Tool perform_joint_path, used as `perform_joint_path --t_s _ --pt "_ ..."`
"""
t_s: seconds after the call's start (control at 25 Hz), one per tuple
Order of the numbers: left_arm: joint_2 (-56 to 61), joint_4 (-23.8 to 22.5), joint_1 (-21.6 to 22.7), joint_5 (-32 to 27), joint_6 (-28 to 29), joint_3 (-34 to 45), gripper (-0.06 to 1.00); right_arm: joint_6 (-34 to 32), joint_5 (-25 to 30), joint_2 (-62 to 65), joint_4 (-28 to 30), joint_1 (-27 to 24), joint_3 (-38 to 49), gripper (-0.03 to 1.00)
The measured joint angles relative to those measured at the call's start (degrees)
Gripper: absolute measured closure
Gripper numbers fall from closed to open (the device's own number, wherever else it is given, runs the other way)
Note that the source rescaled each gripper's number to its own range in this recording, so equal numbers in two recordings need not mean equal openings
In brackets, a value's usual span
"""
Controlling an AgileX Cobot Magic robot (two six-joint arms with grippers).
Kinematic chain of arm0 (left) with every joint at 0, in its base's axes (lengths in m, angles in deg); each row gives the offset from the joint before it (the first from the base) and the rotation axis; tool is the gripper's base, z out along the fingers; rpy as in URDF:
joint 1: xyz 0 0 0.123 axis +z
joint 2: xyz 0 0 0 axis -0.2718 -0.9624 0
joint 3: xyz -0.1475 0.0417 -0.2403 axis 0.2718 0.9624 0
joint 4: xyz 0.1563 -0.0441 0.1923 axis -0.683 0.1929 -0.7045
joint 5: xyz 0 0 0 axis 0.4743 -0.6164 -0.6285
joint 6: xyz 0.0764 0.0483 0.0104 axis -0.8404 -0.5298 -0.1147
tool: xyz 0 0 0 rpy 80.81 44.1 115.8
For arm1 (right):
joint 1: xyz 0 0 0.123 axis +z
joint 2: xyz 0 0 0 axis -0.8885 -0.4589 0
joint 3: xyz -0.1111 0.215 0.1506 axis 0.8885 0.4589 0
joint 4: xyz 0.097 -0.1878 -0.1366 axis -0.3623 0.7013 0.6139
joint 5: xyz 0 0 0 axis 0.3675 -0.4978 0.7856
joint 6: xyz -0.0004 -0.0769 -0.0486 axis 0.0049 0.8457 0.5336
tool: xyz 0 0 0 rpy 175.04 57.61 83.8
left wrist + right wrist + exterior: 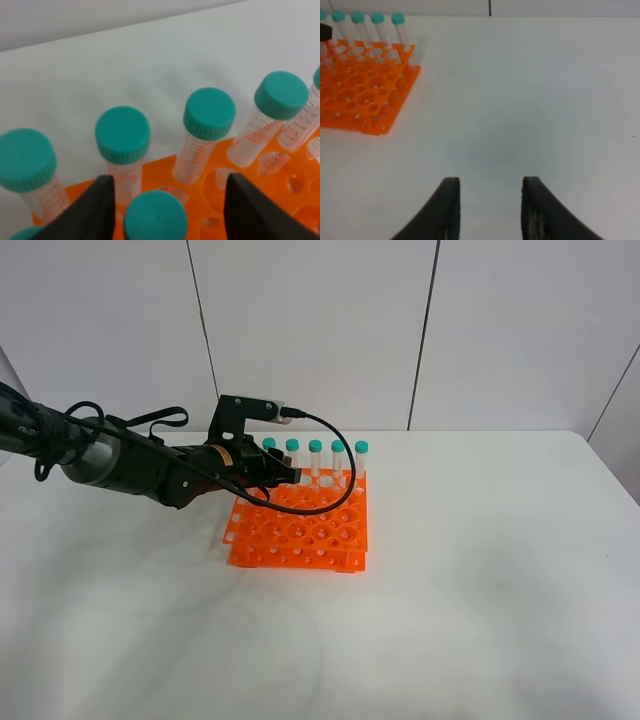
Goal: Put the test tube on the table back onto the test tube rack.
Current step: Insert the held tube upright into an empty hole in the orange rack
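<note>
Now the left gripper [167, 200] sits over the far-left part of the orange rack [300, 532], jaws spread wide w/ clear gaps either side of a teal-capped tube [155, 217] standing between them. No contact that I can see, so it isn't holding anything. That tube looks seated in a hole one row nearer than the far row, prob. the one the task is about, since no tube lies loose on the table [480, 620].

Far row of tubes [315, 458] stands upright along the rack's far edge, caps level, tips down in the holes. Makes sense: the two tiers keep each tube straight, so once dropped in it needs no grip.

Right gripper [490, 210] hangs over bare table, well right of the rack, jaws partly apart, nothing between them. Looks parked there to stay out of the left arm's way.

Judgement: placement looks done; left arm mainly needs to lift straight up so the jaws don't knock neighbouring caps.
</note>
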Motion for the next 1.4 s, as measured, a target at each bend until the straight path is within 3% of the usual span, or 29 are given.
perform_joint_path --t_s 0.64,1.08,1.4 --pt "5.91 -1.11 -0.06 -6.43 0.04 -0.09 -0.06 0.00 0.00 0.00 0.00 0.00 0.00 0.56" --pt "15.80 -1.22 -0.06 -17.86 0.04 -0.09 -0.06 0.00 0.00 0.00 0.00 0.00 0.00 0.56" --pt "19.87 -3.07 4.84 -27.96 0.04 -0.09 -0.06 0.00 0.00 0.00 0.00 0.00 0.00 0.56"
